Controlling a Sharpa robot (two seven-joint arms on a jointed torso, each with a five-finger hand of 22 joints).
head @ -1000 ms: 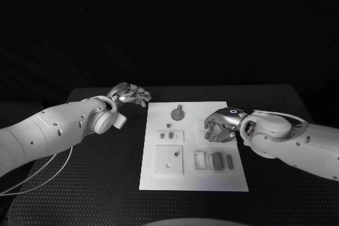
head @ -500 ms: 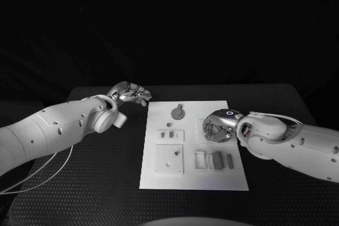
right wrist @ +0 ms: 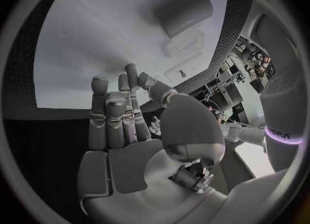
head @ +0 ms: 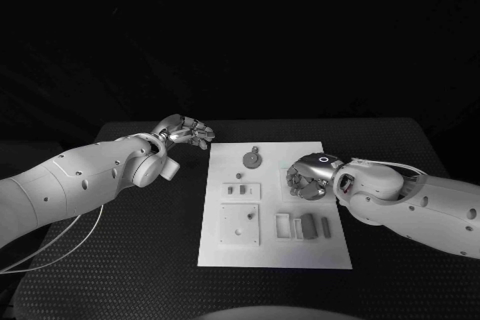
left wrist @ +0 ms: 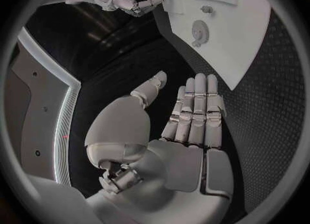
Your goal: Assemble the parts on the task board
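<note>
The white task board (head: 275, 247) lies in the middle of the table. On it are a round grey part (head: 252, 158), a small peg-like part (head: 239, 175), two small parts (head: 238, 190) in a raised plate, and two grey blocks (head: 308, 225) near the right edge. My right hand (head: 305, 179) hovers over the board's right side, fingers pointing down, and the right wrist view shows its palm (right wrist: 126, 131) empty. My left hand (head: 186, 134) stays off the board beyond its far left corner, fingers straight and apart from the thumb, holding nothing (left wrist: 190, 121).
A square plate (head: 240, 225) with holes and a pair of white slots (head: 285, 226) occupy the board's near half. The left wrist view shows the board (left wrist: 252, 38) and the round part (left wrist: 200, 29). Dark textured table (head: 120, 250) surrounds the board.
My right hand has shifted a little to the left over the board and drawn its fingers in. The left hand has stayed where it was.
</note>
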